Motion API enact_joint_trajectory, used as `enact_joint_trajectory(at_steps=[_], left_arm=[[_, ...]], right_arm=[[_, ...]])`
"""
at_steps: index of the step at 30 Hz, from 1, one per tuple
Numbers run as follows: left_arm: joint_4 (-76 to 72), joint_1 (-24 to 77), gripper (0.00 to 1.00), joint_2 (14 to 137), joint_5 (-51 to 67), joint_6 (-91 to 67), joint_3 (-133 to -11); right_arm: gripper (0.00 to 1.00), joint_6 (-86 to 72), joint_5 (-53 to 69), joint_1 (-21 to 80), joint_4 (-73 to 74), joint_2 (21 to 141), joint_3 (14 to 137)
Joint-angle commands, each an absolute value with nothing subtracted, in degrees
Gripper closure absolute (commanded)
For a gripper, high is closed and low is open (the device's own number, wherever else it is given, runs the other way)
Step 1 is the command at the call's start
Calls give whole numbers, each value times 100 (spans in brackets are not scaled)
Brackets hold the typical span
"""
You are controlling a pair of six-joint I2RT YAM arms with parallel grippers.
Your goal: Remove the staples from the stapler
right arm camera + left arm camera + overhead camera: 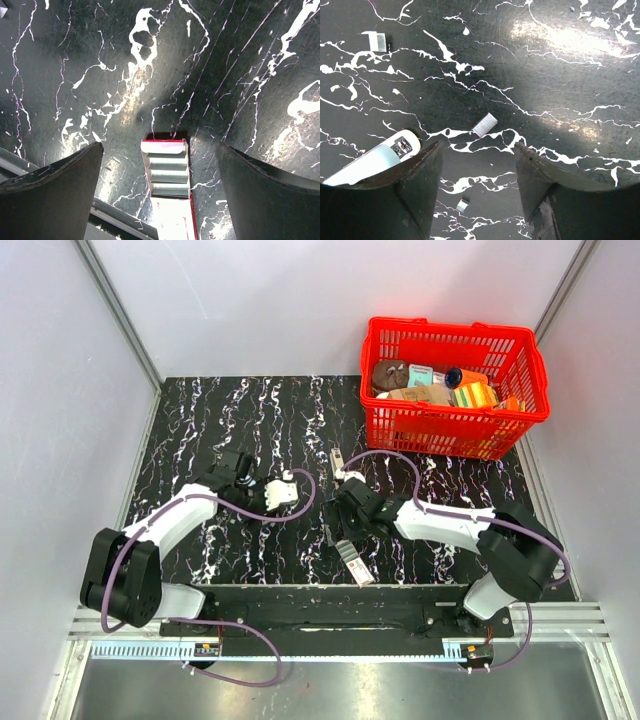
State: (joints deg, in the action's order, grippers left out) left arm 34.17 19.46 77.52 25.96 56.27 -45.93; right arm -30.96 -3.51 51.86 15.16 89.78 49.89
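**Clerk:** Item one, the stapler [337, 461]. Where is it?

**Checker:** White and pale-blue object with a metal end, flat on the black marbled table [200, 430]. It lies beside the left gripper, next to its left-hand finger. Nothing grips it. Hard to tell whether it is open or closed.

**Clerk:** Right gripper?

**Checker:** Fingers spread wide, empty. It hangs over an open red-rimmed staple box [162, 146] with rows of staples [169, 172] inside.

**Clerk:** Left gripper [477, 155]?

**Checker:** Fingers likewise apart, nothing between the pads. It is low over the table, right beside the stapler.

**Clerk:** Loose items?

**Checker:** In the left wrist view:
- staple strip [485, 124], just ahead of the fingers
- second strip [379, 41], far off at upper left
- third strip [463, 204], down between the fingers
- white and pale-blue stapler [375, 162], beside the left-hand finger; contact cannot be told

The basket holds assorted small goods.
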Motion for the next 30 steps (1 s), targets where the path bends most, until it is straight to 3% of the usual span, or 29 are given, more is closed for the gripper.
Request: enact_joint_trajectory(at_steps=[1,9,23,30], left_arm=[[3322,1951,38,7488,2611,5476,-4737],[3427,1942,38,7128,2575,5265,-4763],[3673,1942,38,6671,2391,5062,-4878],[3797,1951,38,6416,2347,5010,-4860]], right_arm=[[1,-3094,-466,5309,1643,8930,5062],[1,-3006,-527,5458,2073,9245,5203],[17,-3717,-1976,5502,3567,10327,6275],[17,-3946,-2267,5493,3788,10117,6118]])
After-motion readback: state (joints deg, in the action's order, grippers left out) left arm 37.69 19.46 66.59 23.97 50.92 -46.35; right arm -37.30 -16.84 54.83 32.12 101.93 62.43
